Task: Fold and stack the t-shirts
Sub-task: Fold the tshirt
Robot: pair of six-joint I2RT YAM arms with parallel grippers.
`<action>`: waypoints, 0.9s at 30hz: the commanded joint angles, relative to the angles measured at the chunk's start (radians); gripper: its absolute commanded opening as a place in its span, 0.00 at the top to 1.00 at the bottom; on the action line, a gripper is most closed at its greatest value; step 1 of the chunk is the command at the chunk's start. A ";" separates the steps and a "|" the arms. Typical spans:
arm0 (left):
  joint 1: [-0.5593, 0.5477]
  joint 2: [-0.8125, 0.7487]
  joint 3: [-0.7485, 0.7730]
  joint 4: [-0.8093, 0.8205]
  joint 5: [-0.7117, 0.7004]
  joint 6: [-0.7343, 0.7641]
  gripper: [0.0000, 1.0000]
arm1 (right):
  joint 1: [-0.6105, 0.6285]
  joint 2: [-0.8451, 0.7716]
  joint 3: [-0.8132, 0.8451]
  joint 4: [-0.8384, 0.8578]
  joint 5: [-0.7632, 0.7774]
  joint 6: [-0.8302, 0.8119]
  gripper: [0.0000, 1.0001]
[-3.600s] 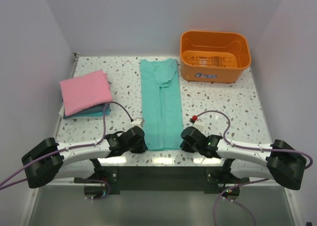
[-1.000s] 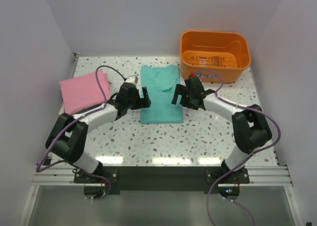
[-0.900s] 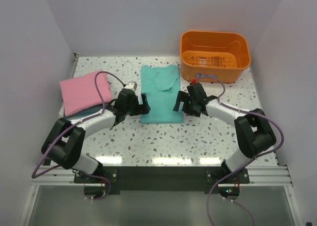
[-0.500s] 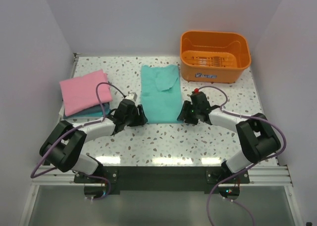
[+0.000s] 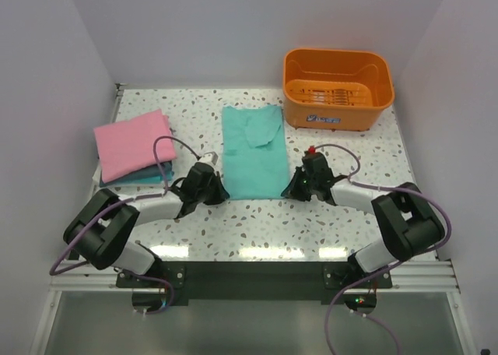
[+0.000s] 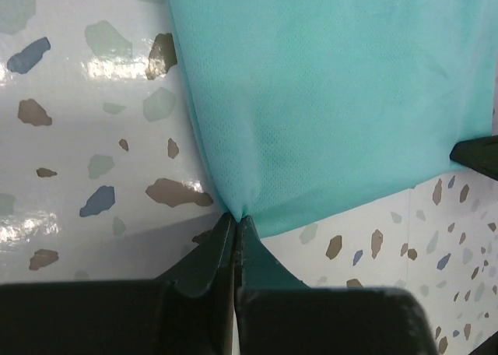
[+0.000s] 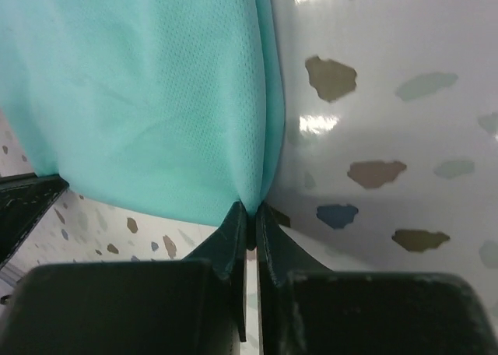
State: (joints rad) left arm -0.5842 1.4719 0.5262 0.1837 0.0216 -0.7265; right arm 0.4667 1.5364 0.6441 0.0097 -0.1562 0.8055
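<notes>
The teal-green t-shirt (image 5: 252, 150) lies folded in half in the middle of the table. My left gripper (image 5: 218, 193) is shut on its near left corner (image 6: 233, 203). My right gripper (image 5: 289, 191) is shut on its near right corner (image 7: 250, 199). In both wrist views the cloth (image 6: 327, 106) (image 7: 156, 98) puckers into the closed fingertips. A folded pink t-shirt (image 5: 134, 143) rests on a darker blue-teal one (image 5: 148, 177) at the left.
An orange plastic basket (image 5: 338, 88) stands at the back right of the speckled table (image 5: 350, 156). Purple cables loop above both arms. Walls close in the table on the left, back and right.
Both grippers moved from the shirt's far part toward me along its sides, dropped to its near corners and shut on them. Before that the long shirt was folded in half.
</notes>
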 commanded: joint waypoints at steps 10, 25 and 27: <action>-0.215 -0.451 -0.152 -0.372 -0.078 -0.126 1.00 | 0.105 -0.511 -0.231 -0.379 -0.028 0.018 1.00; -0.312 -0.769 0.003 -0.630 -0.113 -0.159 1.00 | 0.208 -0.950 -0.049 -0.740 0.112 0.113 1.00; -0.313 -0.730 0.040 -0.632 -0.173 -0.140 1.00 | 0.207 -0.915 0.003 -0.725 0.153 0.086 1.00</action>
State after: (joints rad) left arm -0.8978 0.7109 0.4767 -0.3962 -0.0246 -0.9005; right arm 0.6750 0.5911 0.5632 -0.6701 -0.1127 0.9154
